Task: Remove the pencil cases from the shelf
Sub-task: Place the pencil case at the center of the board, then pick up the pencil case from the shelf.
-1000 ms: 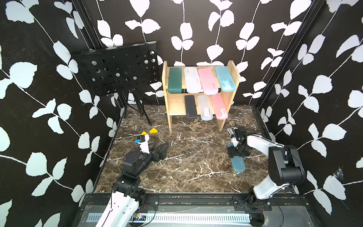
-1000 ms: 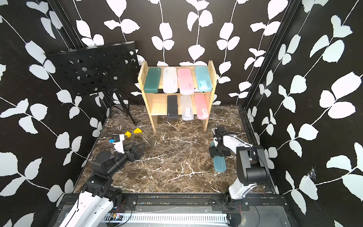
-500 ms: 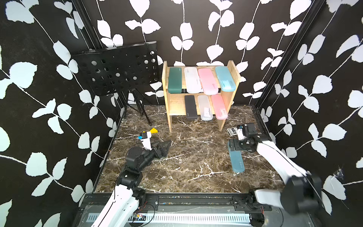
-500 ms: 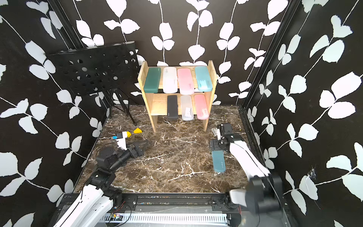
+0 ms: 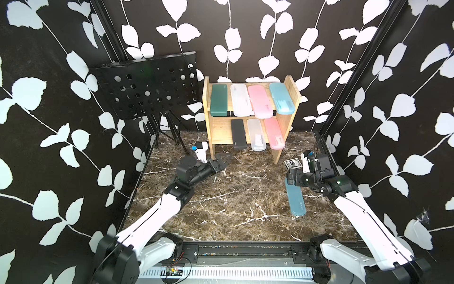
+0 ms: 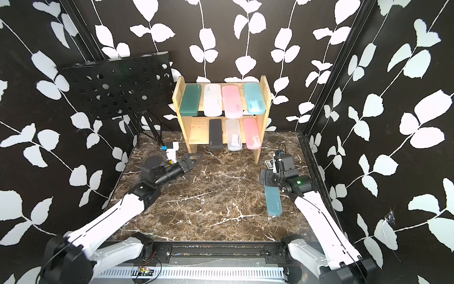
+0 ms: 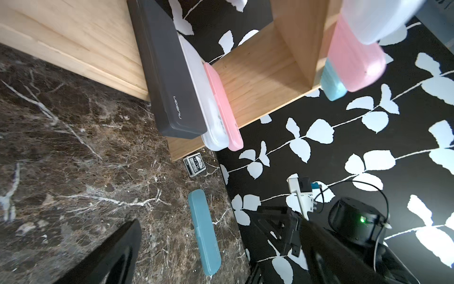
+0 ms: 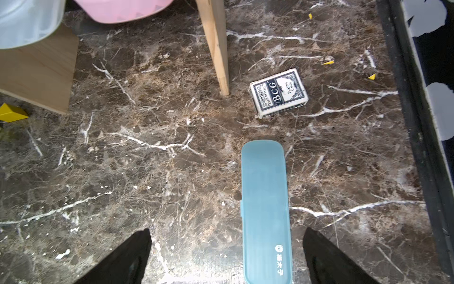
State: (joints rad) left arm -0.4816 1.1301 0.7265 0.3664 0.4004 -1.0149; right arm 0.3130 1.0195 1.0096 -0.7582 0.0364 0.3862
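Right gripper (image 8: 227,243) hangs wide open, nothing in it. The teal pencil case (image 8: 265,209) lies flat on the marble table (image 5: 233,209) well below its fingers, near the playing-card box (image 8: 278,92). Left gripper (image 5: 222,162), also spread and empty, points at the pine shelf (image 5: 286,123), probably lining up the black case (image 5: 238,134). Seven cases sit shelved: four on the upper tier, three on the lower.
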